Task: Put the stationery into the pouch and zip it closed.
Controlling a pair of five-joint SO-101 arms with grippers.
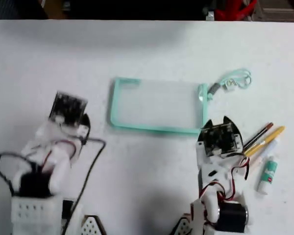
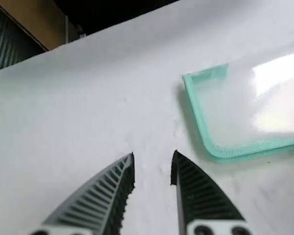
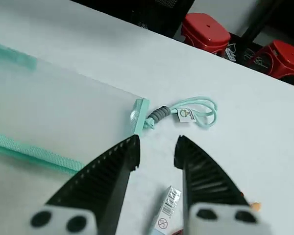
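Pouch [image 1: 157,105] — flat, translucent, mint-green edged — lies mid-table with its long side across and nothing visibly inside it. Cannot tell whether the zip is open or closed. Wrist strap [image 1: 236,80] trails off the pouch's right end at the far corner, joined by a grey connector. The zip pull likely sits there, which would make that the end to work when closing. Stationery lies in a loose cluster just off the pouch's near right corner: a brown pencil [image 1: 258,134] and a yellow pen [image 1: 267,139] side by side on a slant, and nearer than these a white tube [image 1: 268,174] with green label and white cap. All three are outside the pouch, so loading has not begun by the look of it. Right gripper [image 3: 158,146] hangs above the table [image 1: 152,181] at the pouch's near right corner, between pouch and stationery, fingers narrowly parted with nothing in them. I judge it well placed to take the pens, being the arm on their side. Left gripper [image 2: 153,161] sits just off the pouch's left end by the near corner, likewise a narrow gap and empty — probably stationed to pin that end or hold it open while the other arm feeds items in.
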